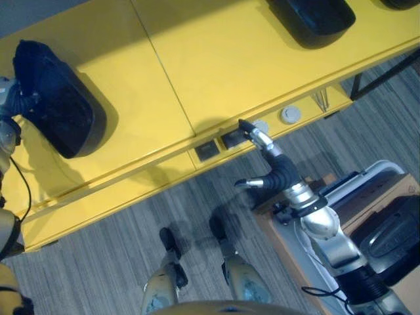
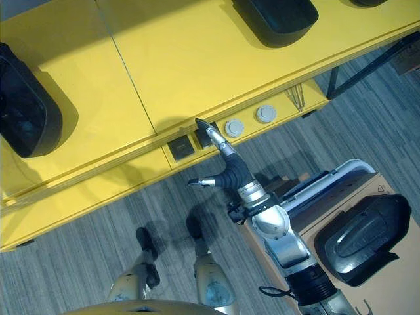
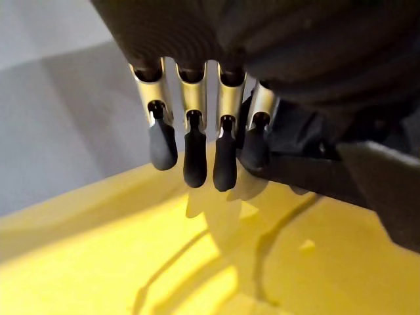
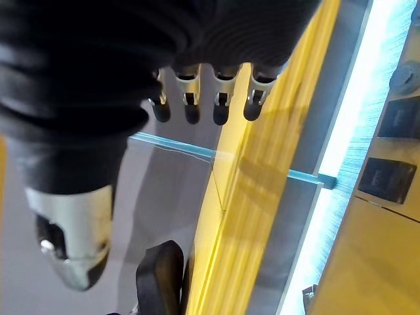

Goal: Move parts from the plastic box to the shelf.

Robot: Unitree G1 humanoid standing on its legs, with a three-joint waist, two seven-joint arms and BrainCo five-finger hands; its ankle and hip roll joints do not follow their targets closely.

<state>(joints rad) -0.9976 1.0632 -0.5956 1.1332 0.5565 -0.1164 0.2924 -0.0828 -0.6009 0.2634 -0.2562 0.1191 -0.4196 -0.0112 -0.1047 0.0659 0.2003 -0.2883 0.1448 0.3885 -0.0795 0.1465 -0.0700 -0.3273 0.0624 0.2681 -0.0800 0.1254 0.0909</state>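
My left hand holds a black moulded part just above the yellow shelf at its left end. My left hand is at that part's left side; in the left wrist view its fingers hang straight over the shelf top, with the black part right beside them. A second black part rests further along the shelf. My right hand reaches toward the shelf's front ledge, open and empty, thumb spread. Another black part lies in the brown box at lower right.
Two small black squares and two grey round discs sit on the shelf's lower front ledge. A white tubular frame stands by the box. Grey carpet runs along the front of the shelf.
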